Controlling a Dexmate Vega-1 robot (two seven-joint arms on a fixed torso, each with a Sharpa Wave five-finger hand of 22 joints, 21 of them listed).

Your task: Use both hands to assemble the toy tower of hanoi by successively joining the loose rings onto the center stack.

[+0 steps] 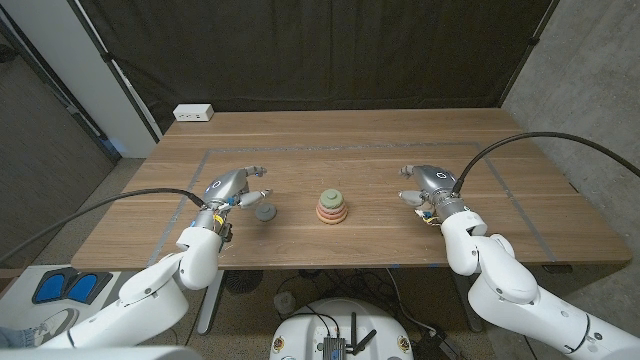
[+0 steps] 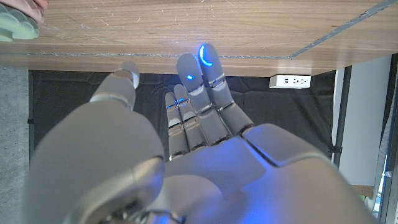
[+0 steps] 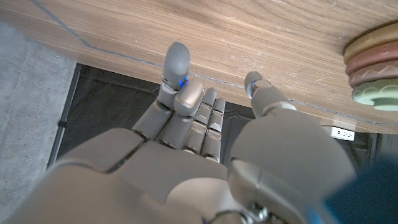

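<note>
1. Left hand (image 1: 233,189) sits over the worktop (image 1: 340,140) left of the center stack (image 1: 332,207), fingers only partly open, holding nothing.
2. Right hand (image 1: 428,185) mirrors it on the stack's right, also partly open and empty, well apart from the stack.
3. A loose grey ring (image 1: 265,212) lies just beside the left hand's fingertips, between that hand and the stack.

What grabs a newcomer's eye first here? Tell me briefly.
The ring stack at the table's middle, pastel rings tapering upward, draws the eye first. Just to its left lies a loose grey ring, close beside the left hand. The right hand waits on the stack's other side, holding nothing, so the two hands frame the toy.
</note>
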